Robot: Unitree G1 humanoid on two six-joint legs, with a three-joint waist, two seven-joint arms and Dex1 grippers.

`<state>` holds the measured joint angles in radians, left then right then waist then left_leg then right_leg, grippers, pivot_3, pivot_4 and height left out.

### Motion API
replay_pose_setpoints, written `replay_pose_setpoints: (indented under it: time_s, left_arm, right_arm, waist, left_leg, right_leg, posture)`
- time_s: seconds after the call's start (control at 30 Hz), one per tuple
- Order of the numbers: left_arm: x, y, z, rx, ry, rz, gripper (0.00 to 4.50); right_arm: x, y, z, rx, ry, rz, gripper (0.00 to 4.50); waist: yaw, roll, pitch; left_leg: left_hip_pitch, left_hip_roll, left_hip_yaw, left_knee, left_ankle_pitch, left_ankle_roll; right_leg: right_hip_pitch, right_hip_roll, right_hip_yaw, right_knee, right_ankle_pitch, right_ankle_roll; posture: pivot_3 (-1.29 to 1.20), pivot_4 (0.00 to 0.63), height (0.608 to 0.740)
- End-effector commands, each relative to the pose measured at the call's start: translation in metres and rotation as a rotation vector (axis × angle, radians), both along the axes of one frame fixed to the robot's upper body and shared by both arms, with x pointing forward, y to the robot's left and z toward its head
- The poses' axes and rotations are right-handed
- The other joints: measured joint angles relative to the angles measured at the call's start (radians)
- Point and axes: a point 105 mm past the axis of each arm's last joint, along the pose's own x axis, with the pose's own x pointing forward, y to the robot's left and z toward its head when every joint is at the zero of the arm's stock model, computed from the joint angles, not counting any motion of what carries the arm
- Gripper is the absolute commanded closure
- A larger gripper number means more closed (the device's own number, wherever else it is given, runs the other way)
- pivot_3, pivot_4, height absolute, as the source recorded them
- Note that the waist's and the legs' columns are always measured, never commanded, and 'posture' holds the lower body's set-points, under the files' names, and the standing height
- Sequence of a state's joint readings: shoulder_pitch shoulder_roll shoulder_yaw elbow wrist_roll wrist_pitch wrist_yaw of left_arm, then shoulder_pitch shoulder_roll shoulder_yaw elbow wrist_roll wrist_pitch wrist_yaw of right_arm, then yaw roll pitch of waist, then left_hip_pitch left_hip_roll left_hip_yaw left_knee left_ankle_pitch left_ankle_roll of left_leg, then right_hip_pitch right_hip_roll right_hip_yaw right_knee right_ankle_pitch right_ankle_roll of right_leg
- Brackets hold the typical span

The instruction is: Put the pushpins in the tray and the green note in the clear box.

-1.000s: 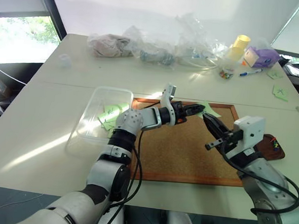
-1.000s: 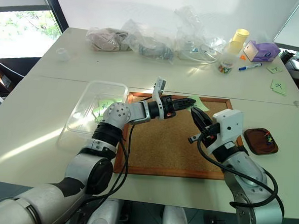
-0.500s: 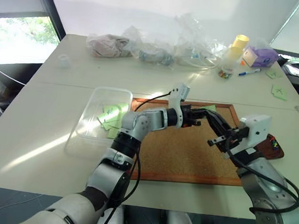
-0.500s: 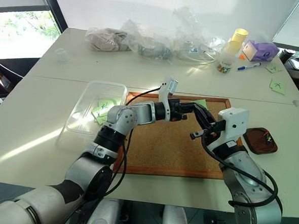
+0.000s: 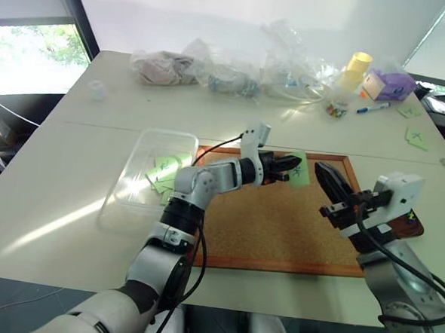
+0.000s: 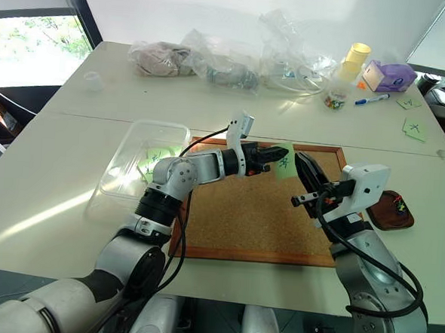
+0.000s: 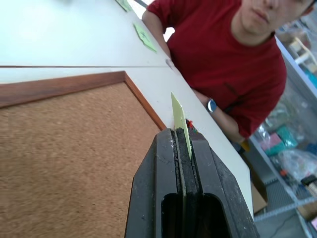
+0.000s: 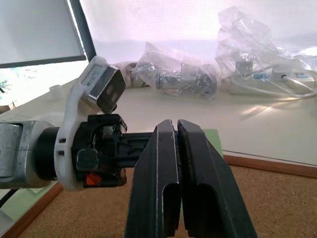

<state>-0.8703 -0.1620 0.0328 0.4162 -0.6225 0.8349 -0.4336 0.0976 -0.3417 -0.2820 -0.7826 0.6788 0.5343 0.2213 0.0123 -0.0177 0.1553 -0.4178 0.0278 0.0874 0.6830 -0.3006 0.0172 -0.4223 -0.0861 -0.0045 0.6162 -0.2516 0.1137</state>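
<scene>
The green note is held clear of the corkboard, above its far edge, pinched by one edge so that its face with the dark scribble is turned toward the head camera; this is judged a carrying hold, the note having to go to the clear box at about 9 o'clock of the board on the tabletop. The left gripper is seen with its jaws closed flat on the note, which stands up thin between them in the left wrist view. The right gripper hangs over the board at 3 o'clock of the note, apart from it; its jaws are pressed together on nothing. The tray lies at 3 o'clock off the board, with small coloured pushpins in it. Other green notes already lie in the box.
</scene>
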Motion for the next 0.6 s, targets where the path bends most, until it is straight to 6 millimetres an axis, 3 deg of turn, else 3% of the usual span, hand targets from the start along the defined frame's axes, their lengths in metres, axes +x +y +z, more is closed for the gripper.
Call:
replay_pose_setpoints:
  time_s: [0.03, 0.17, 0.33, 0.6]
  left_arm:
    - [-0.005, 0.002, 0.048, -0.119, -0.102, -0.011, 4.47]
    - [0.003, 0.042, 0.088, -0.065, -0.294, 0.141, 4.47]
    - [-0.008, 0.084, 0.097, 0.106, -0.431, 0.239, 4.47]
    - [-0.038, 0.086, 0.094, 0.022, -0.368, 0.072, 4.47]
  right_arm:
    - [-0.002, -0.012, 0.011, 0.011, -0.055, -0.054, 4.50]
    - [0.004, -0.046, 0.010, 0.010, -0.058, -0.218, 4.50]
    - [0.004, -0.067, 0.006, 0.017, -0.049, -0.293, 4.50]
    - [0.012, -0.116, -0.013, -0.062, 0.062, -0.524, 4.50]
  waist:
    - [0.000, 0.000, 0.000]
    - [0.000, 0.000, 0.000]
    - [-0.007, 0.003, -0.002]
    - [0.000, 0.003, -0.002]
  left_leg:
    - [0.000, 0.000, 0.000, 0.000, 0.000, 0.000]
    - [0.000, 0.000, 0.000, 0.000, 0.000, 0.000]
    - [0.002, 0.002, 0.000, 0.000, 0.002, -0.003]
    - [0.003, 0.001, -0.005, 0.002, 0.003, -0.005]
  right_leg:
    - [0.000, 0.000, 0.000, 0.000, 0.000, 0.000]
    - [0.000, 0.000, 0.000, 0.000, 0.002, 0.003]
    - [0.000, 0.003, 0.001, 0.002, 0.002, 0.003]
    - [0.006, 0.004, 0.001, 0.001, 0.002, 0.003]
  posture:
    - [0.00, 0.150, 0.740]
    - [0.00, 0.150, 0.740]
    - [0.00, 0.150, 0.740]
    - [0.00, 0.150, 0.740]
